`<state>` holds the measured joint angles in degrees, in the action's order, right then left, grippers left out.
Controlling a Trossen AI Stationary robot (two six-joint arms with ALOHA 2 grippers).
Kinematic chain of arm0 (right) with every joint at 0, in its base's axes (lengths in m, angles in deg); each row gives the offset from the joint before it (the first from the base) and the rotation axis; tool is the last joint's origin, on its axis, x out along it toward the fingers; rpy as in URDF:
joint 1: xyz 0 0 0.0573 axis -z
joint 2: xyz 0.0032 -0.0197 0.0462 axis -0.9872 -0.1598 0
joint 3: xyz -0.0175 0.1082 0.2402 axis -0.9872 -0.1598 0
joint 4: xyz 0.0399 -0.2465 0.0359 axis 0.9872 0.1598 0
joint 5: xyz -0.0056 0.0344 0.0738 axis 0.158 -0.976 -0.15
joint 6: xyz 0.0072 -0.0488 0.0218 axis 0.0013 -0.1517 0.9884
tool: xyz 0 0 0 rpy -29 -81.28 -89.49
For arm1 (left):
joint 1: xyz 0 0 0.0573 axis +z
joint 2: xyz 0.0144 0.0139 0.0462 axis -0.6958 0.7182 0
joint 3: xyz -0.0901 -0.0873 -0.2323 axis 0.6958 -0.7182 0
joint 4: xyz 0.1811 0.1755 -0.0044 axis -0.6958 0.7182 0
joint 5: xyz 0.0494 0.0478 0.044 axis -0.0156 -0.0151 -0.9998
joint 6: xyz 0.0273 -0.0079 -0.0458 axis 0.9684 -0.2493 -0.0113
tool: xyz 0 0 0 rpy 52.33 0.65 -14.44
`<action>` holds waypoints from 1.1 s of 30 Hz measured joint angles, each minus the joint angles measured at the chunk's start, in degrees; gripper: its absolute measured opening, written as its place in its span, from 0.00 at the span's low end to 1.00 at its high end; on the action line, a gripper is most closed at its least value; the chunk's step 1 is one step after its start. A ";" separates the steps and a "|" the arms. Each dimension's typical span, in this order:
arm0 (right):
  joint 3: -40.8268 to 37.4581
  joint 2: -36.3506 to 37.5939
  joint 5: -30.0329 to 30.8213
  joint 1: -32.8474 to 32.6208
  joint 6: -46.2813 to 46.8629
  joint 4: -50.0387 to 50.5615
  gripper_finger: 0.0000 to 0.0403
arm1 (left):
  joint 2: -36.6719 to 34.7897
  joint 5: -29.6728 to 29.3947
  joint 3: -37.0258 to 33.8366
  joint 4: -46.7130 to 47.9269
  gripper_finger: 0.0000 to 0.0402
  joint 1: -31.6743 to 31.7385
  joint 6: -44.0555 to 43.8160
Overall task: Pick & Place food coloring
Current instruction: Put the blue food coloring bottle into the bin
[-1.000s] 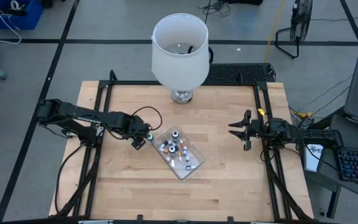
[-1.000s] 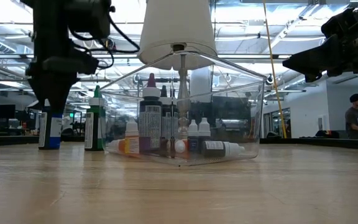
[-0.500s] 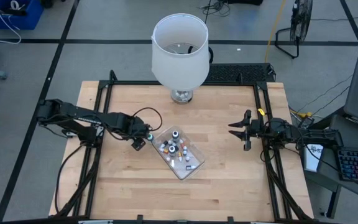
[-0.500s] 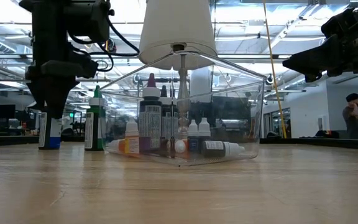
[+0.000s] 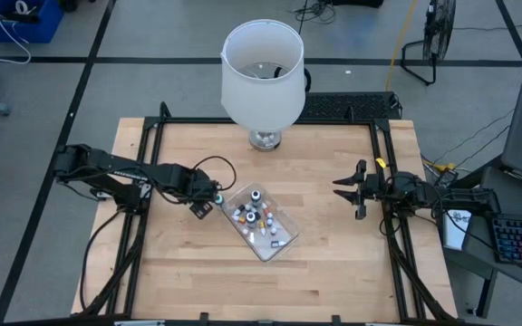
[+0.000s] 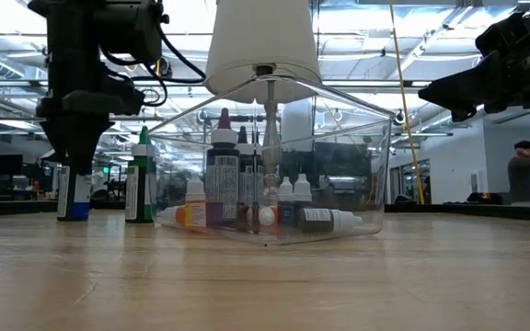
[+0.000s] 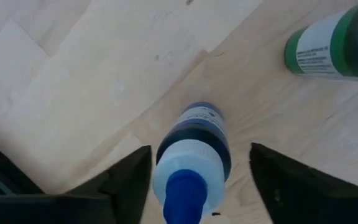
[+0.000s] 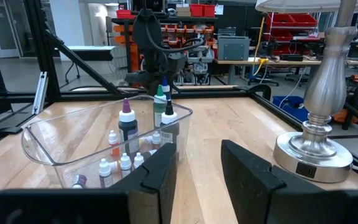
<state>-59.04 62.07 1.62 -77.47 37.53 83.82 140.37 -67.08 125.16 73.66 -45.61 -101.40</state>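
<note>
Seen from above, the clear tray (image 5: 261, 222) lies near the middle of the table (image 5: 333, 254), most of the food coloring (image 5: 254, 217) being gathered inside it, while the left gripper (image 5: 205, 205) hangs just off the tray's 9 o'clock corner and the right gripper (image 5: 352, 190) waits well apart at 3 o'clock. In the low view, the blue-capped bottle (image 6: 74, 195) and a green bottle (image 6: 138, 184) are seen standing upright on the wood outside the tray, the left gripper lowered over the first. From the left wrist, the blue-capped bottle is framed between the two fingers (image 7: 126, 183), which are set narrowly either side of its shoulder with a sliver of gap showing — no firm contact can be confirmed. From the right wrist, the right gripper's fingers are held part-way apart on nothing. The bottle is judged light, stiff and smooth-sided, easily tipped because it is tall on a small base — it would best be taken across the body just below the cap, squarely and gently.
</note>
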 joint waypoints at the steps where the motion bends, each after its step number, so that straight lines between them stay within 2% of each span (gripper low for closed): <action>1: 0.00 0.00 -0.01 0.00 0.00 0.00 0.28 | 0.00 0.01 0.00 0.01 0.62 -0.01 -0.26; 6: 0.02 0.00 -0.01 0.00 0.00 0.00 0.28 | 0.00 0.09 0.04 0.56 0.41 0.00 -2.11; 8: 0.02 0.00 -0.01 0.00 0.00 0.00 0.28 | 0.00 0.04 0.07 1.27 0.35 0.00 -2.12; 14: 0.01 0.00 -0.01 0.01 0.01 0.01 0.28 | 0.00 -0.46 0.27 3.94 0.35 -0.38 -2.68; 19: 0.00 0.00 -0.01 0.02 0.00 0.02 0.28 | 0.02 -2.75 4.69 7.32 0.35 -2.23 -2.33; 24: 0.00 0.00 -0.01 0.00 0.00 0.00 0.28 | 0.00 -7.90 14.78 14.10 0.35 -4.93 -3.75; 27: 0.01 0.00 -0.01 0.02 0.00 0.00 0.28 | 0.00 -9.67 21.99 14.77 0.35 -7.30 -2.53; 33: 0.01 0.00 0.01 0.00 0.00 0.00 0.28 | -0.01 -11.53 32.98 4.52 0.35 -11.74 9.12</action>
<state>-59.02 62.07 1.63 -77.47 37.53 83.82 140.36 -78.61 158.14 78.19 -57.35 -92.28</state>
